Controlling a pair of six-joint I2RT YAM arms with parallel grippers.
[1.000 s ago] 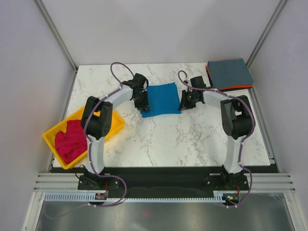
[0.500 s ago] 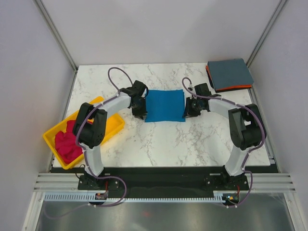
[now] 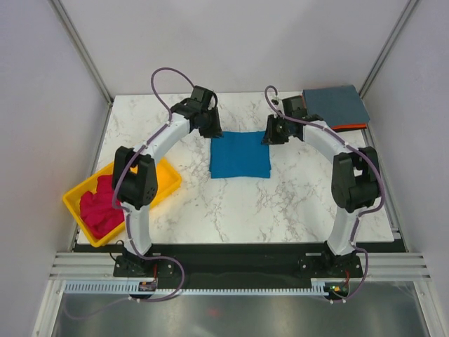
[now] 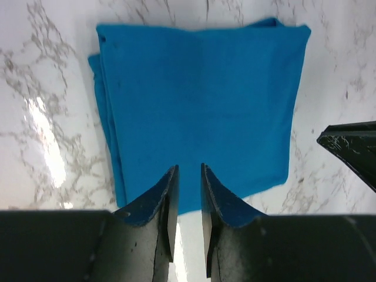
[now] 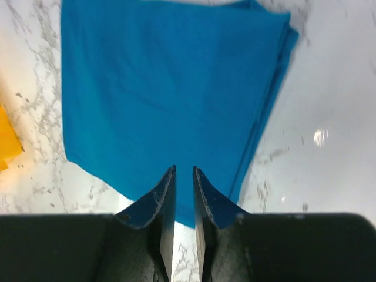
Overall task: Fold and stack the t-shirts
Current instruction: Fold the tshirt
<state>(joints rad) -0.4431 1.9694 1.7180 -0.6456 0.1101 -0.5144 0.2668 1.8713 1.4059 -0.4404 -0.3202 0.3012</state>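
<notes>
Both arms have drawn back toward the far side since half a second ago, leaving the side edges of the bright blue t-shirt (image 3: pixel 240 156). White marble table (image 3: pixel 280 203) carries that shirt at its middle, folded into a flat rectangle. At the near-left edge, the yellow tray (image 3: pixel 165 184) holds the crumpled magenta-red t-shirt (image 3: pixel 102 205). In the far-right corner, the slate grey-blue t-shirt (image 3: pixel 335 105) lies folded on the orange t-shirt (image 3: pixel 351 127), which shows only as a rim. Left gripper (image 4: pixel 187 171) hangs by the blue shirt's far-left corner and right gripper (image 5: pixel 184 171) by its far-right corner. Each has its 2 fingers narrowly parted with nothing between them.
</notes>
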